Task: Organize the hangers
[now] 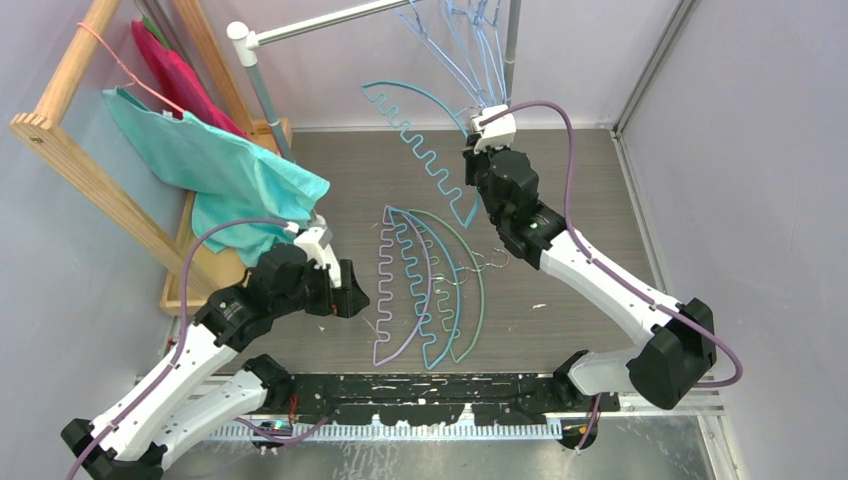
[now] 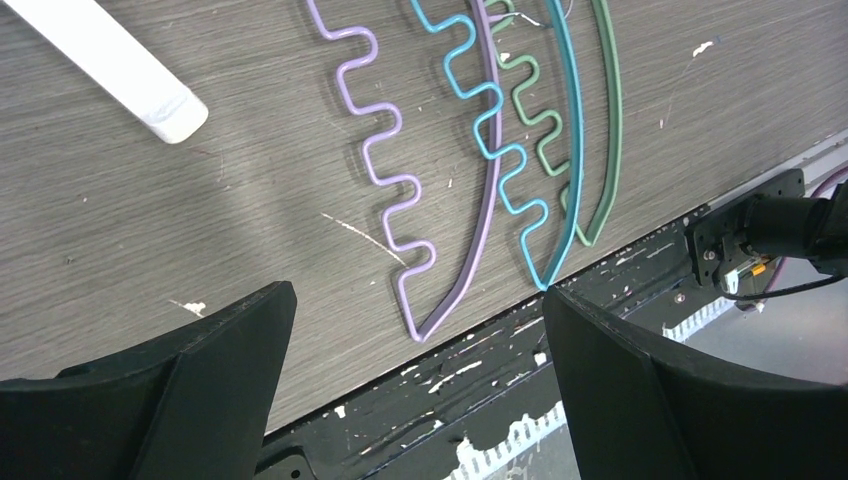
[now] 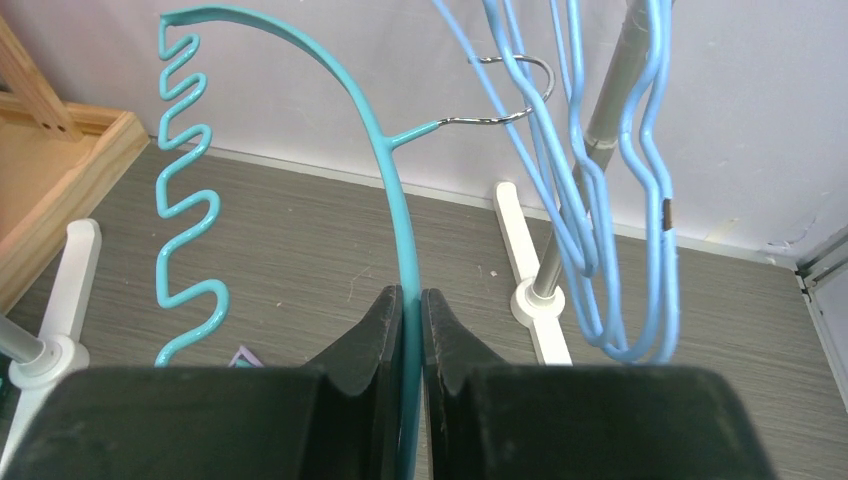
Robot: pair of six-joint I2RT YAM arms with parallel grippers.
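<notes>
My right gripper (image 3: 412, 300) pinches the teal hanger (image 3: 385, 150) by its arch. My left gripper (image 2: 415, 300) hangs wide open just beside the lavender hanger (image 2: 455, 285).

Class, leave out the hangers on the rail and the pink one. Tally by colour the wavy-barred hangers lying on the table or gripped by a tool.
lavender hanger: 1
teal: 2 (flat teal hanger, held teal hanger in the right tool)
green hanger: 1
Total: 4

No legible text or labels anywhere
</notes>
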